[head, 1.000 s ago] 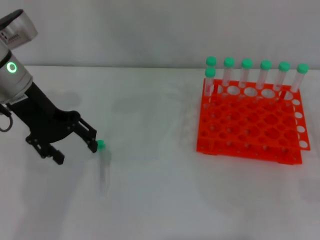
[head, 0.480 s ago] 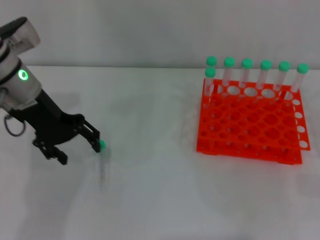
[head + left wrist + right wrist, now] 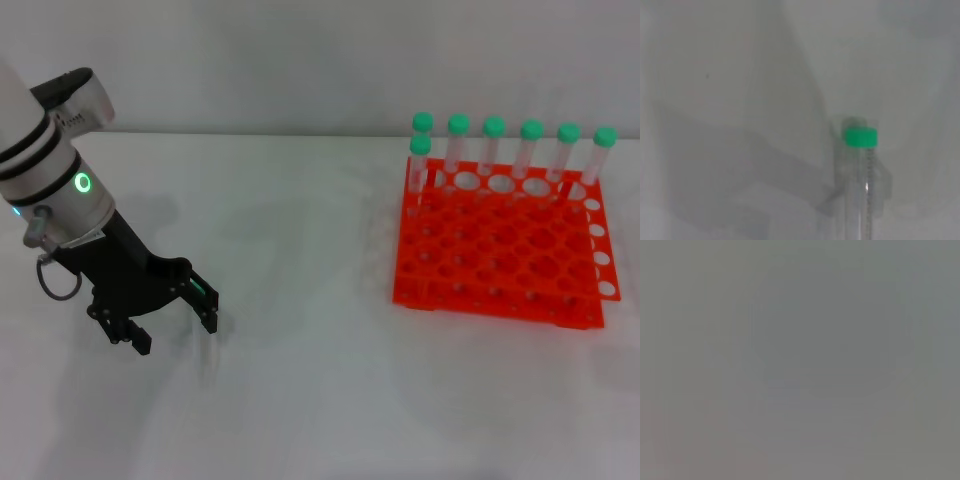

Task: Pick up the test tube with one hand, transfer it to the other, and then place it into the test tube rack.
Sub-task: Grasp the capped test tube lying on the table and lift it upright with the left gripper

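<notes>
Jaws of the left gripper (image 3: 172, 315) stood spread, grasping nothing, low over the worktop (image 3: 320, 400) toward its left edge, with one finger (image 3: 207, 312) at the inner side and the other nearer the edge. The tube (image 3: 860, 180) lay flat on the worktop right at that inner finger; from the head camera only a sliver of its green cap (image 3: 200, 290) showed beside the black metal, while the left wrist camera showed the cap and the clear body running away from it along the surface. Its long axis seemed to point from the cap toward the near edge of the worktop, roughly in line with the finger, not across the gap. Whether the tube sat inside the gap or just outside the inner finger could not be told from either view. By my reading the pick-up was not yet made, and it would turn on getting the jaws astride the tube's width before closing. The left arm was plainly the nearer one; the right gripper was out of sight, its wrist camera showing nothing. The rack (image 3: 500, 250) stood well apart, toward the far right corner, with seven capped tubes (image 3: 530, 150) upright along its back.
</notes>
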Motion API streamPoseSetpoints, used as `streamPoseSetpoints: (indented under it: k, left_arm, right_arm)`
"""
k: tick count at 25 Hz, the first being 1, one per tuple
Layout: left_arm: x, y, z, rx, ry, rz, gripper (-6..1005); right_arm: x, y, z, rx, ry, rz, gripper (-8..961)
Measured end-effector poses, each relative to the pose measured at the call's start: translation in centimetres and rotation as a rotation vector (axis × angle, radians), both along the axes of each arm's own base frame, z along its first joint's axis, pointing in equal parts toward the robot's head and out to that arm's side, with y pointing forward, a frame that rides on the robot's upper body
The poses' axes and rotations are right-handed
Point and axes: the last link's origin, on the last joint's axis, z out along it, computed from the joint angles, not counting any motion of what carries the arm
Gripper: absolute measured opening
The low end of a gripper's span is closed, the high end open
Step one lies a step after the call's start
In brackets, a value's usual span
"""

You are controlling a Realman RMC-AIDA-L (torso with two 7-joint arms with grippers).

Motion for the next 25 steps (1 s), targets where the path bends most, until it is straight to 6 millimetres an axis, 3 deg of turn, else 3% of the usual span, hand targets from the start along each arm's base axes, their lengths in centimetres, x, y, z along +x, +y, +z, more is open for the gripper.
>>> streamPoseSetpoints:
  k: [20, 25]
  left_arm:
    - [-1.0, 0.0, -1.5, 0.014, 0.047, -0.043, 811]
    - [-0.9, 0.2, -1.9, 0.025, 0.047, -0.052, 674]
  right_arm:
    - [-0.1, 0.3, -0.2, -0.007, 0.003, -0.004, 872]
    - [-0.1, 0.3, -0.1, -0.007, 0.002, -0.004, 872]
